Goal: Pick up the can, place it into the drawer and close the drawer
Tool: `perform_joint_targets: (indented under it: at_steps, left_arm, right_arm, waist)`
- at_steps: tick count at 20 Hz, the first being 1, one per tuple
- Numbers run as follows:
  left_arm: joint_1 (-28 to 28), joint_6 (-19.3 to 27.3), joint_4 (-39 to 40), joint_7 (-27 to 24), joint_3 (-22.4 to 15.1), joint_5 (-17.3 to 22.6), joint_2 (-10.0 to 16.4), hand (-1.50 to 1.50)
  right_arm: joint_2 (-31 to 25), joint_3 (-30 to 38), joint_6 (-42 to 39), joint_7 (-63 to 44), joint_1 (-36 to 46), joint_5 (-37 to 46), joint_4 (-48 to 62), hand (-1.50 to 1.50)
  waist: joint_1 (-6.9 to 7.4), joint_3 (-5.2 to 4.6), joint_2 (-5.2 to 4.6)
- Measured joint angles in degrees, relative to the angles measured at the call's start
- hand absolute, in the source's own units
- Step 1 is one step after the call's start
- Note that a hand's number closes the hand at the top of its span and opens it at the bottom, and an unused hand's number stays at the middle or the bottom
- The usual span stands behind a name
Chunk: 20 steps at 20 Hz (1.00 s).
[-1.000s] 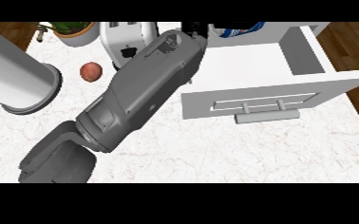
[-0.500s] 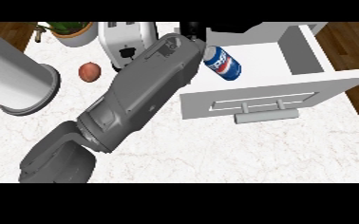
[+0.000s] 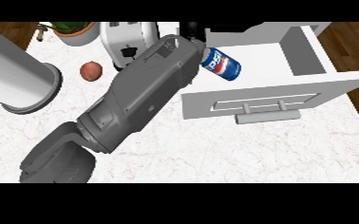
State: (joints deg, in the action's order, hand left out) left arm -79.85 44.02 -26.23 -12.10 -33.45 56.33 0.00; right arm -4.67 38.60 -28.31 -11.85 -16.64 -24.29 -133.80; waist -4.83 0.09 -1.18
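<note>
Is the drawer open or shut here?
Open. The drawer is pulled out, its white inside showing behind the handled front panel; the can is tilted over its left end.

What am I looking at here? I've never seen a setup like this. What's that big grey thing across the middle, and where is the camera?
The camera sits at a humanoid robot's head and looks steeply down at a white marble counter. The big grey shape is the robot's grey forearm. It comes in from the lower left, so it is most likely the left arm. Only a little of its black hand shows at the far end, near the top. The other arm is out of view.

Beside that hand, a blue soda can sits tilted over the inside of an open white drawer. The picture doesn't show whether the hand is holding it.

Also on the counter are a white toaster, a potted plant, a small reddish round fruit and a tall grey cylinder.
</note>
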Motion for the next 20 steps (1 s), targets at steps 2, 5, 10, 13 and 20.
perform_joint_targets:
  at_steps: [2,5,10,13,20]
  left_arm:
    - [0.4,-0.2,-0.4,-1.3,0.0,0.6,0.0,-1.50]
    - [-0.4,-0.5,-0.2,-2.7,0.1,1.2,0.0,-1.50]
    - [-0.9,0.5,-1.2,-4.3,-0.4,2.1,0.0,-1.50]
    - [-1.9,0.9,-1.3,-3.9,-0.5,2.7,0.0,-1.50]
    - [-1.2,1.3,-2.7,-3.2,-0.3,3.2,0.0,-1.50]
  right_arm:
    - [-0.6,-0.3,-1.2,2.0,0.7,2.3,-0.7,-1.50]
    - [-1.3,-1.9,-1.6,3.9,3.1,6.3,-1.5,-1.50]
    - [-1.8,-6.6,-1.5,5.8,7.1,19.1,-3.6,-1.50]
    - [-1.6,-11.3,-0.5,6.7,10.4,28.1,-3.0,-1.50]
    - [-1.4,-23.2,4.0,9.5,17.4,48.4,2.8,-1.50]
  waist:
    - [0.17,0.00,0.05]
    - [0.66,-0.02,0.00]
    - [2.00,-0.03,0.08]
    - [2.83,-0.04,0.07]
    - [4.43,-0.07,0.50]
